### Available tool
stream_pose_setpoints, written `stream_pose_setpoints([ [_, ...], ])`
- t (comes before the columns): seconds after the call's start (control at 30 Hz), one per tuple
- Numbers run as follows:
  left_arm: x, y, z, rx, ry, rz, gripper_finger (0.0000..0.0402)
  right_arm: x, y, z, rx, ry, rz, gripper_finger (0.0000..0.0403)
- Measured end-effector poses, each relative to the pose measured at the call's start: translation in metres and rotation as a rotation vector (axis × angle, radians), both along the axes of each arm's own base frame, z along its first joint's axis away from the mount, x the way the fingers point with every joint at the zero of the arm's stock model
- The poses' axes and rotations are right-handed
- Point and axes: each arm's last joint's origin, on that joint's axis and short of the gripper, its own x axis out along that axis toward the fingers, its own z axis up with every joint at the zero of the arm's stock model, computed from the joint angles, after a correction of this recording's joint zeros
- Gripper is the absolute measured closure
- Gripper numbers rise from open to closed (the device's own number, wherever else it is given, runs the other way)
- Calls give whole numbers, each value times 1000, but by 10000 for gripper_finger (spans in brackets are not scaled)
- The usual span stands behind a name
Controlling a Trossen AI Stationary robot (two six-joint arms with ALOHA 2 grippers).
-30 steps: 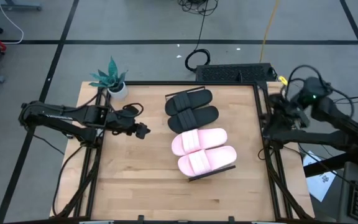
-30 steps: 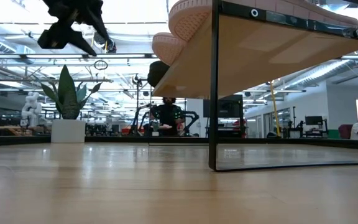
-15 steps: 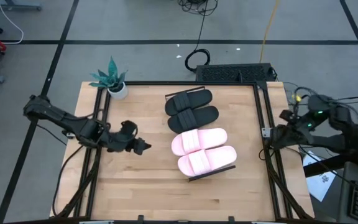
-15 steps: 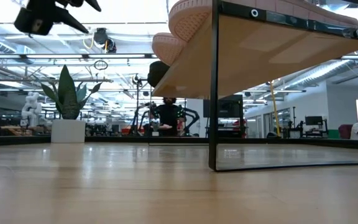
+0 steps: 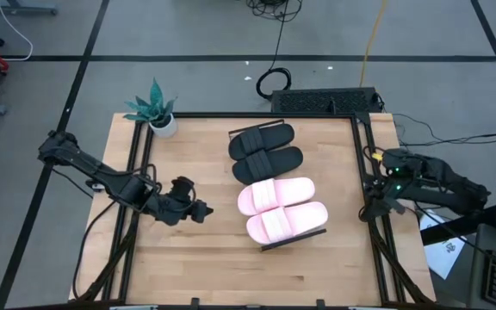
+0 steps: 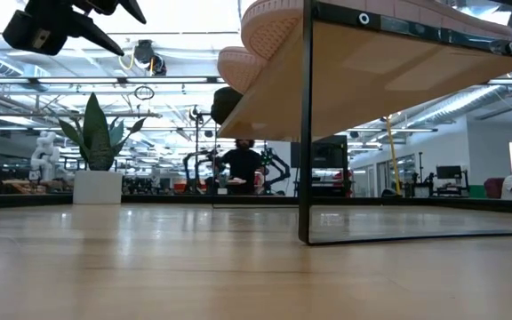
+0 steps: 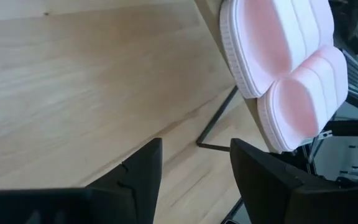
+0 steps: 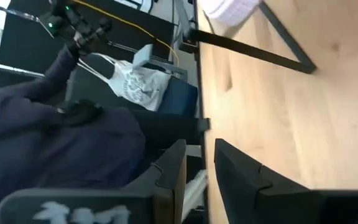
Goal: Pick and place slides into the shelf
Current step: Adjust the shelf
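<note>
**A:** The slides, where did you have them at that moment?

**B:** All four were on the shelf (image 5: 320, 232), which ran down the middle of the worktop (image 5: 188, 258). The two black slides (image 5: 265, 151) lay side by side at the far end, and the two pink slides (image 5: 281, 209) lay side by side at the near end, right next to the black pair. In the low view you could see the pink soles (image 6: 269, 31) sitting on the raised wooden deck, with the thin dark leg (image 6: 307, 124) standing on the worktop.

**A:** And your left hand?

**B:** Your left hand (image 5: 198, 210) hung over the worktop to the left of the pink pair, near them but not touching. Its fingers (image 7: 138, 174) were spread apart with nothing between them, and its own camera looked past them at the two pink slides (image 7: 278, 56).

**A:** The right one?

**B:** Your right hand (image 5: 377, 203) was off at the right edge of the worktop, by the dark frame rail, well apart from the shelf. Its fingers (image 8: 173, 168) stood slightly apart and held nothing.

**A:** Anything else on the worktop?

**B:** A small potted plant (image 5: 155, 109) stood at the far left corner. A person (image 6: 241, 167) showed in the room behind.
</note>
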Motion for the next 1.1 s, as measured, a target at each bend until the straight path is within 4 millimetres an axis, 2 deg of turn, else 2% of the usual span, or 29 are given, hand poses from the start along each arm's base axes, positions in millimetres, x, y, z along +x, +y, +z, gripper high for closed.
stream_pose_setpoints([
  [0.23, -1, 2, 0, 41, -5, 33, 215, -1, -1, -34, -103, -107, -46, 330],
  [0.57, -1, 4, 0, 72, -13, 72, 215, 30, -8, -83, -122, -177, 3, 330],
  [0.7, -1, 5, 0, 72, -13, 79, 215, 38, -9, -81, -111, -268, 12, 330],
  [0.8, 0, 7, -1, 77, -9, 83, 215, 41, -9, -78, -70, -229, -57, 330],
  [1.1, 3, 2, 4, 102, -63, 36, 215, 41, -3, -76, -41, -215, -31, 330],
])
